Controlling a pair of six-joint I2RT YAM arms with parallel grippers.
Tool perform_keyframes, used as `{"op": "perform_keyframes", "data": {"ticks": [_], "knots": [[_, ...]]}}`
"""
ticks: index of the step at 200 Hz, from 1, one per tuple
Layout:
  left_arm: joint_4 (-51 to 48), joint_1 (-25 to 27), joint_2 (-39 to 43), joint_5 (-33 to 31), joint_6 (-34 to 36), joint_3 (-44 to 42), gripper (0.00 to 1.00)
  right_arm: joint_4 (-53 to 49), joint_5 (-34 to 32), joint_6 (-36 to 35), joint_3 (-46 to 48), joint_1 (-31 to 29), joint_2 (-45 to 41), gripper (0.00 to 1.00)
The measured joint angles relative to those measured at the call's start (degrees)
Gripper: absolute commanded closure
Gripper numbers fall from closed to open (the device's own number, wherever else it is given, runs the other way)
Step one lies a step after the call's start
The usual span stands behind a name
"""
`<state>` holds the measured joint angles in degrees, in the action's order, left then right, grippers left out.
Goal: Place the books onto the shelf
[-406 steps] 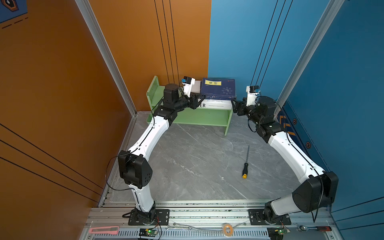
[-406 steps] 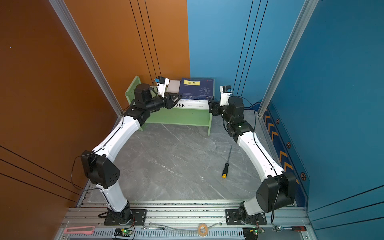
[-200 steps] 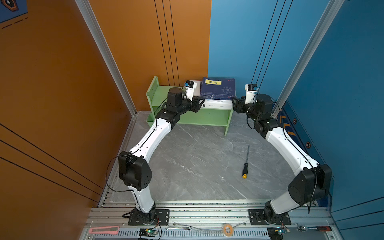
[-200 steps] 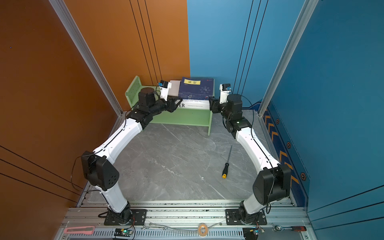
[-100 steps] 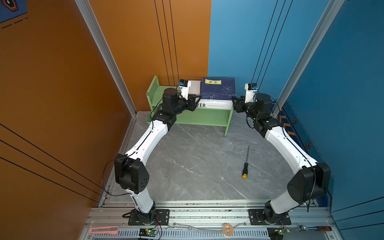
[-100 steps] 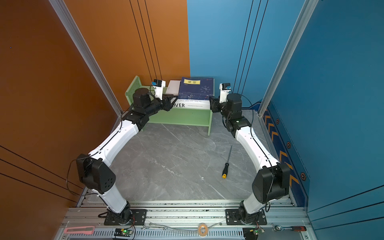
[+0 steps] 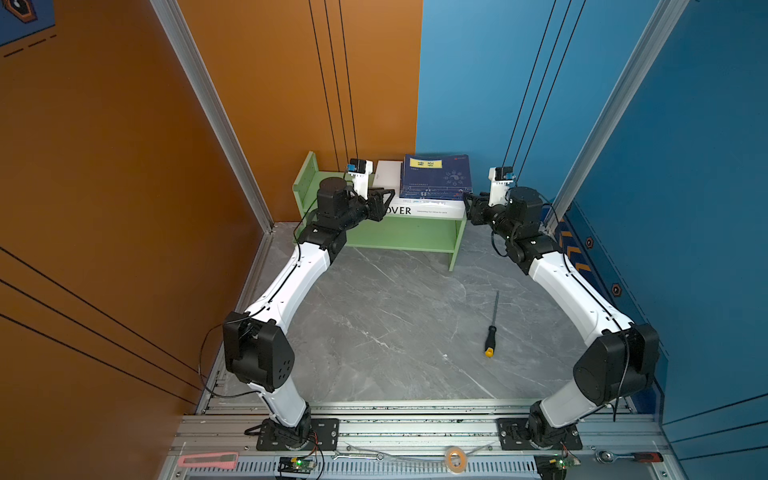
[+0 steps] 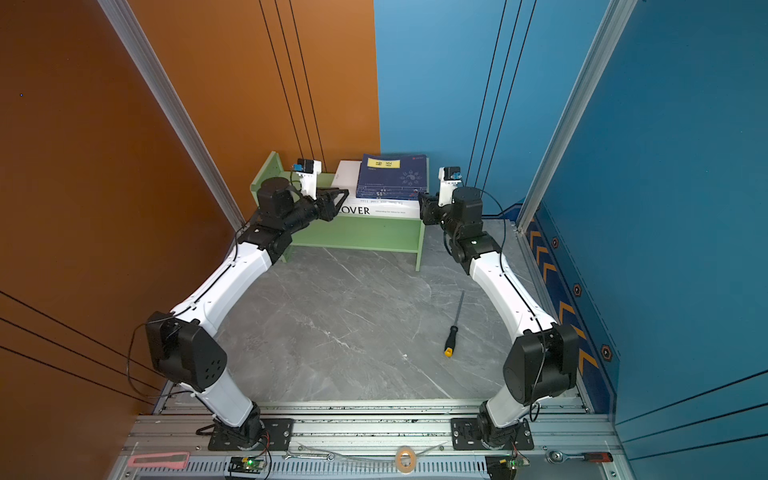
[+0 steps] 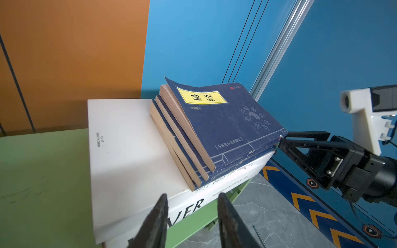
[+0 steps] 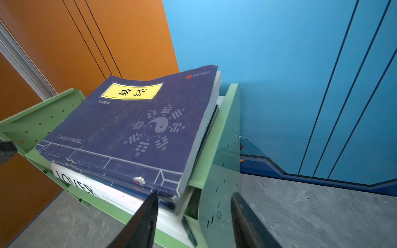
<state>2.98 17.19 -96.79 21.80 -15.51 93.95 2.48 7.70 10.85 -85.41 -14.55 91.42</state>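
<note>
A screwdriver point(image 7: 493, 323) lies on the grey marbled tabletop point(image 7: 374, 332).

Green shelf point(image 7: 399, 237): low, upright, perforated end panels. Big white book point(image 7: 388, 176) lies flat on the top board, spine to the front, black letters "OVER" showing. Several thin blue books point(image 7: 436, 176) lie stacked flat on the white one, toward its right end, spines forward. The top blue cover carries a yellow label point(image 10: 132, 91) and a yin-yang emblem, and its far corner curls up.
</note>
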Motion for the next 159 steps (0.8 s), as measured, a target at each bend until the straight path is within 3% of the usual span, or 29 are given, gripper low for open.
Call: {"op": "perform_keyframes", "data": {"ticks": [24, 66, 100, 105, 125, 159], "knots": [[0.26, -0.26, 1.99, -0.20, -0.39, -2.36, 0.54, -0.02, -0.50, 0.00, 0.24, 0.00, -0.46, 0.18], [0.55, -1.70, 10.10, -2.36, -0.22, -10.49, 0.24, -2.73, -4.35, 0.81, 5.57, 0.00, -7.32, 0.00], [0.39, -3.19, 19.26, -6.08, 0.31, -19.96, 0.15, -6.12, -8.17, 2.12, 11.98, 0.00, -15.37, 0.00], [0.50, -3.41, 20.57, -6.80, 0.46, -21.57, 0.08, -6.82, -8.59, 2.27, 12.68, 0.00, -16.22, 0.00], [0.92, -4.68, 26.03, -10.51, 0.74, -28.92, 0.00, -9.49, -10.27, 3.04, 16.09, 0.00, -19.65, 0.00], [0.90, -7.41, 31.67, -19.43, 0.70, -40.06, 0.02, -13.16, -15.87, 4.66, 23.80, 0.00, -24.26, 0.00]]}}
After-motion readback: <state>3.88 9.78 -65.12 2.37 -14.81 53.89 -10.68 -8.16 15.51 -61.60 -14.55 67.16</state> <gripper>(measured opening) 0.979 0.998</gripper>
